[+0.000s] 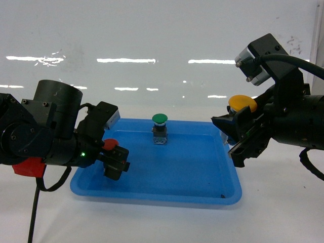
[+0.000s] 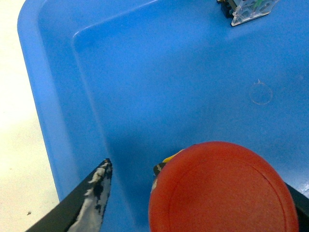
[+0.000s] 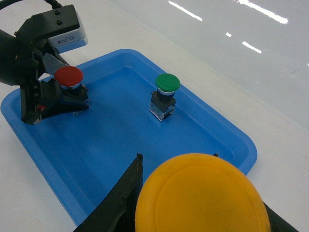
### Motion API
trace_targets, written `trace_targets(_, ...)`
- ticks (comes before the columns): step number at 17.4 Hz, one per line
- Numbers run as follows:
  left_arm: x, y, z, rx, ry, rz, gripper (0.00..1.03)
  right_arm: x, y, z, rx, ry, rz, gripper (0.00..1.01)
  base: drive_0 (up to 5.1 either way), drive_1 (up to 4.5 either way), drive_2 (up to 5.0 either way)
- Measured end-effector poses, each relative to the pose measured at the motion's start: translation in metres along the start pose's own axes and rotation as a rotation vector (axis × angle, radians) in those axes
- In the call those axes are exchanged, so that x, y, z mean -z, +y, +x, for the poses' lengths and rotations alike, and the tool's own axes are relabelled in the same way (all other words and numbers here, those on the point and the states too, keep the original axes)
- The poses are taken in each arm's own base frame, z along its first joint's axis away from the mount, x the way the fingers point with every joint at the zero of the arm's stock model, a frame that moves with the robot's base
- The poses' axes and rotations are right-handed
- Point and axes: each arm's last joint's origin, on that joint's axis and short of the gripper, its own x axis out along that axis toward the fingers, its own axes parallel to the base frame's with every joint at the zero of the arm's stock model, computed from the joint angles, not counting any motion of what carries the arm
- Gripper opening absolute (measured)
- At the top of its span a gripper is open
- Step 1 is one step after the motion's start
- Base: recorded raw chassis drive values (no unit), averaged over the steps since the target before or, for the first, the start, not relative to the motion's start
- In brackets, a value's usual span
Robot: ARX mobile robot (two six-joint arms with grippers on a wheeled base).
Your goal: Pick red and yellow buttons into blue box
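My left gripper [image 1: 115, 161] is closing on the red button [image 1: 108, 145] low over the left part of a shallow blue tray [image 1: 202, 195]. In the left wrist view the red cap [image 2: 222, 188] fills the lower right, beside the worn fingertips [image 2: 104, 171]. The right gripper [image 1: 238, 135] is shut on the yellow button [image 1: 242, 103], held in the air at the tray's right edge. Its yellow cap [image 3: 203, 193] covers most of the gap between the black fingers [image 3: 125, 188]. The blue box is the tray.
A green-capped button [image 1: 159, 121] stands upright at the back middle of the tray, also in the right wrist view [image 3: 166, 92]. The tray lies on a white glossy table [image 1: 283, 212]. A small dark speck [image 1: 221, 195] lies near the tray's front right corner.
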Motion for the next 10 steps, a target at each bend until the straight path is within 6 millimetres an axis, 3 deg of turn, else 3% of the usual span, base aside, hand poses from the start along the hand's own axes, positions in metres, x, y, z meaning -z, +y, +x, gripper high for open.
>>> trace_targets(3,0.000,0.000,0.000,0.000,0.000,0.000,0.46,0.000,0.000,0.000,0.000,0.000,0.000,0.36,0.0,0.00,0.0)
trace_targets(4,0.000,0.000,0.000,0.000,-0.001,0.000,0.25,0.000,0.000,0.000,0.000,0.000,0.000,0.36,0.0,0.00,0.0)
trace_targets(8,0.002,0.002,-0.003,0.000,-0.013,-0.006,0.24,0.000,0.000,0.000,-0.001,0.000,0.000,0.36,0.0,0.00,0.0)
trace_targets(10,0.005,0.003,-0.018,0.002,-0.015,-0.026,0.24,0.000,0.000,0.000,0.000,0.000,0.000,0.36,0.0,0.00,0.0)
